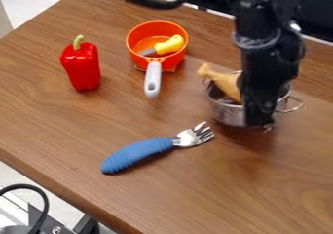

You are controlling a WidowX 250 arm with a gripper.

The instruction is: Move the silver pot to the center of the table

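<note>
From where I'm standing, the red pepper (81, 67) is well off to the pot's left, stem up, out of the way of this job. Next comes the orange pan (135, 57), beyond the pot and to its left, cradling a yellow-handled knife (170, 45); its grey handle (152, 79) points toward the near side of the counter (65, 130).

The blue-handled fork (139, 153) lies in front of the pot and to its left, tines toward it. I'd take that to be roughly the middle, so the pot may have to be set down beside the fork or lifted over it.

The silver pot (226, 112) itself sits upright on the right-hand part of the counter, so it likely needs to come left. A drumstick (224, 82) leans in it, bone end poking past the rim, and could tip out if the pot tilts.

The gripper (260, 123) hangs down at the pot's near right side, presumably to take the rim or wall. Whether it's clamped on, I can't tell. At the pot's far right, a wire handle (296, 107) sticks out.
</note>
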